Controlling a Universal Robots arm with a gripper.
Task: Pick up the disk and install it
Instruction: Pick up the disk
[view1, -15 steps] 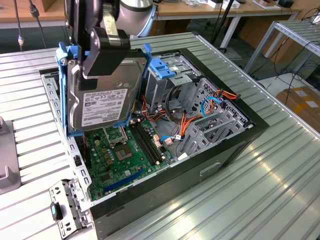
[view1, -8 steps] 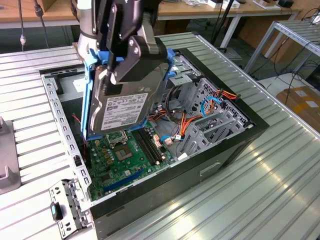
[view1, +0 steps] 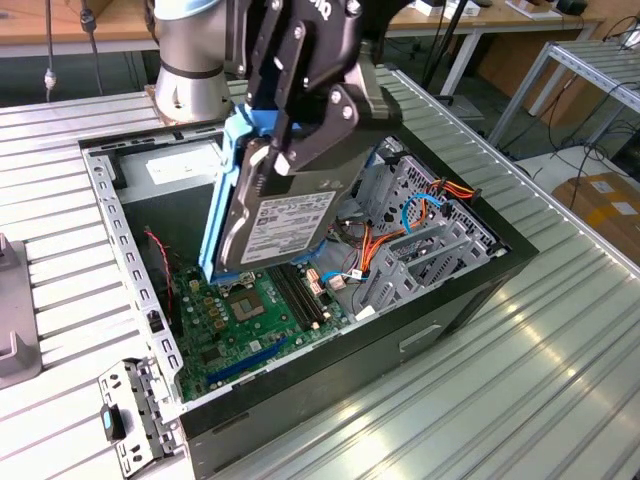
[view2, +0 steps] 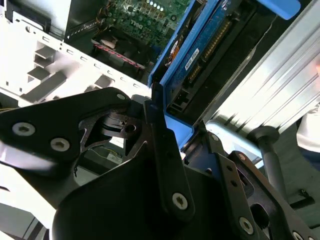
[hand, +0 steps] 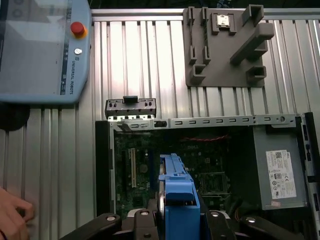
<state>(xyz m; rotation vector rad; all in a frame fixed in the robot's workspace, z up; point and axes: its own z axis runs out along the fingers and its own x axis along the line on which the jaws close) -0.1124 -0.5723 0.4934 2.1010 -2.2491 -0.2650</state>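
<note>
Hand (view1: 300, 140) clamped on the disk (view1: 283, 228), tilted above the open case (view1: 420, 345); likely rigid, dense, shock-sensitive, best gripped at its frame edges.

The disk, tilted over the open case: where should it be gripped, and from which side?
Grip the disk at its upper end, across its flat faces, from above, as the tool holds it. It hangs steeply tilted, lower end toward the motherboard inside the case, so the top end is free.

Blue-framed silver-grey disk (view1: 290, 225), green motherboard (view1: 235, 325), black case (view1: 440, 325)
</note>
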